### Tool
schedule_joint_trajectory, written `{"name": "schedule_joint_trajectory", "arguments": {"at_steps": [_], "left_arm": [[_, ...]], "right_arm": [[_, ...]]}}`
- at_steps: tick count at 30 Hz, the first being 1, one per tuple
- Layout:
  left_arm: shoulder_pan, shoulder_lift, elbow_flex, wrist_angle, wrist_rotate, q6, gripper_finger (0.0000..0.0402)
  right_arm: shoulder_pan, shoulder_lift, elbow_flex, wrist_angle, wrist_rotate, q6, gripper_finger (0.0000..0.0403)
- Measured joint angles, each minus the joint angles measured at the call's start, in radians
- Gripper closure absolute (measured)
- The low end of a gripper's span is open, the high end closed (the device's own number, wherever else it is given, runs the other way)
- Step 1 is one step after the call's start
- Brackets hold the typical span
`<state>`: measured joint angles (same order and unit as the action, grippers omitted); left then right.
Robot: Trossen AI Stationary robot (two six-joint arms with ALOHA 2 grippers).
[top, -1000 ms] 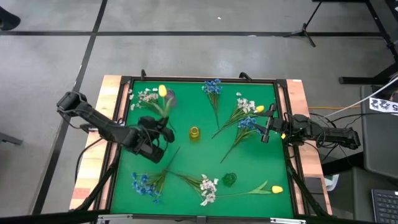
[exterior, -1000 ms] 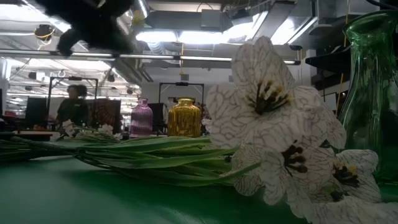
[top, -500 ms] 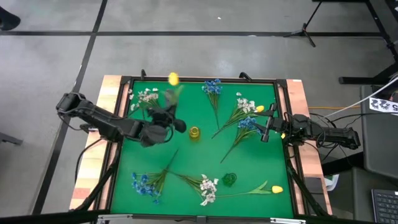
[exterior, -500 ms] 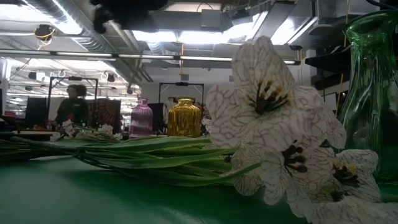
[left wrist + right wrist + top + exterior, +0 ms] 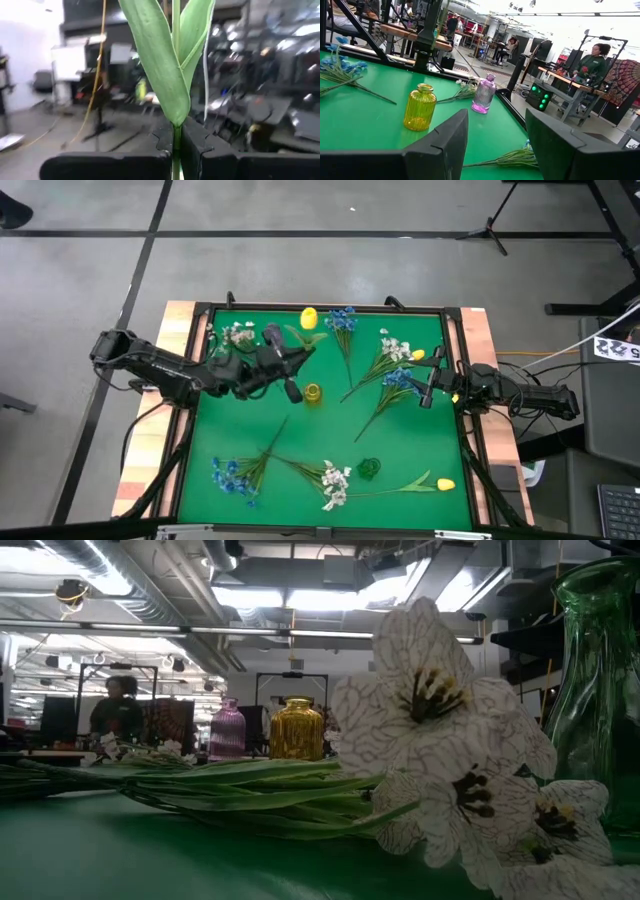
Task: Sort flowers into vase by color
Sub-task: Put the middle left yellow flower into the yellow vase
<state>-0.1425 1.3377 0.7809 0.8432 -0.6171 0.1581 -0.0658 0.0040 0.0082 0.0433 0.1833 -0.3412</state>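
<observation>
I log the left gripper (image 5: 283,366) raised over the far-left part of the green mat (image 5: 300,442), between the purple vase (image 5: 271,334) and the yellow vase (image 5: 313,393), clamped tight on the stem of a yellow tulip (image 5: 308,319); its bud sits near the mat's far edge, and in the left wrist view the stem and leaves (image 5: 170,65) rise straight from between the closed fingers (image 5: 195,142). The right gripper (image 5: 428,388) I find parked at the mat's right edge, fingers about half open, nothing between them; its wrist view looks across to the yellow vase (image 5: 419,107) and purple vase (image 5: 483,94). On the mat I count: white sprig (image 5: 236,334) at the far-left corner beside the purple vase; blue sprig (image 5: 342,320) at far centre; white sprig (image 5: 394,348) with a yellow tulip (image 5: 417,355) far right; blue sprig (image 5: 396,378) just nearer than those, by the right gripper; blue sprig (image 5: 229,475) near left; white sprig (image 5: 335,483) near centre; green vase (image 5: 369,469) beside it; yellow tulip (image 5: 445,484) near right. In the low view I note large white blossoms (image 5: 440,740) and the green vase (image 5: 595,690) close up, both small vases farther back, and a person (image 5: 117,710) in the room behind.
</observation>
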Motion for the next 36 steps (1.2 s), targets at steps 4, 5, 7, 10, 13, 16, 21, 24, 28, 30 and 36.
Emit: {"name": "schedule_joint_trajectory", "arguments": {"at_steps": [4,5,7,10,13,16,21,24,28,30,36], "left_arm": [[0.036,0.008,-0.055,0.086,0.075,0.002,0.0387],[0.042,0.017,-0.068,0.105,0.089,-0.007,0.0387],[0.047,0.037,-0.096,0.143,0.1,-0.017,0.039],[0.047,0.074,-0.126,0.236,0.105,-0.018,0.0396],[0.047,0.124,-0.136,0.324,0.115,-0.019,0.0391],[0.047,0.181,-0.136,0.385,0.118,-0.019,0.0387],[0.057,0.269,-0.136,0.448,0.118,-0.066,0.0396],[0.066,0.303,-0.136,0.474,0.116,-0.088,0.0392],[0.074,0.33,-0.136,0.473,0.077,-0.099,0.039],[0.073,0.337,-0.136,0.463,0.066,-0.101,0.0395],[0.071,0.334,-0.136,0.432,0.044,-0.105,0.0389]], "right_arm": [[0.0,0.0,0.0,0.0,0.0,0.0,0.0205],[0.0,0.0,0.0,0.0,0.0,0.0,0.0205],[0.0,0.0,0.0,0.0,0.0,0.0,0.0205],[0.0,0.0,0.0,0.001,0.0,0.0,0.0205],[0.0,0.0,0.0,0.002,0.0,0.0,0.0205],[0.0,0.0,0.0,0.002,0.0,0.0,0.0205],[0.0,0.0,0.0,0.002,0.0,0.019,0.0205],[0.0,0.0,0.0,0.001,0.0,0.021,0.0205],[0.0,0.0,0.0,0.001,0.0,0.022,0.0205],[0.0,0.0,0.0,0.001,0.0,0.022,0.0205],[0.0,0.0,0.0,0.001,0.0,0.022,0.0205]]}}
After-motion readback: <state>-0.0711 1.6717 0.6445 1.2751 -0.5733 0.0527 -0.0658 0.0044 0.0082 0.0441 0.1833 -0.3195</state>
